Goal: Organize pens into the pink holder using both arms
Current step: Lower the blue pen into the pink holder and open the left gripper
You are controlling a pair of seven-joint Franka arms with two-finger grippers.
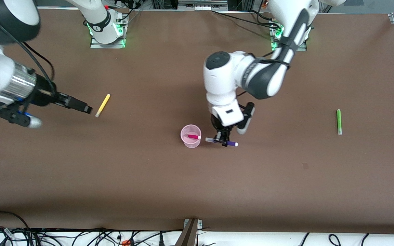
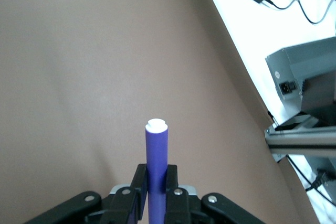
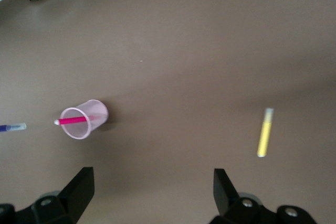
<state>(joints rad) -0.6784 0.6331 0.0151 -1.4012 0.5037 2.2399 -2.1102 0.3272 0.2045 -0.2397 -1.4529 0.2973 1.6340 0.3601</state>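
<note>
While your left gripper (image 1: 223, 140) clamps the purple pen (image 1: 231, 144) beside the pink holder (image 1: 191, 136) mid-frame, your right gripper (image 1: 87, 109) moves wide open, empty, near the yellow pen (image 1: 102, 105); the green pen (image 1: 338, 121) lies at frame right.

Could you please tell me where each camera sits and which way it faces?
Front view: high across the table, facing both arms' bases.
Left wrist view: on the left arm, along the left gripper clamping the purple pen.
Right wrist view: above the table, over the open right gripper.
Shared: holder, yellow pen.
</note>
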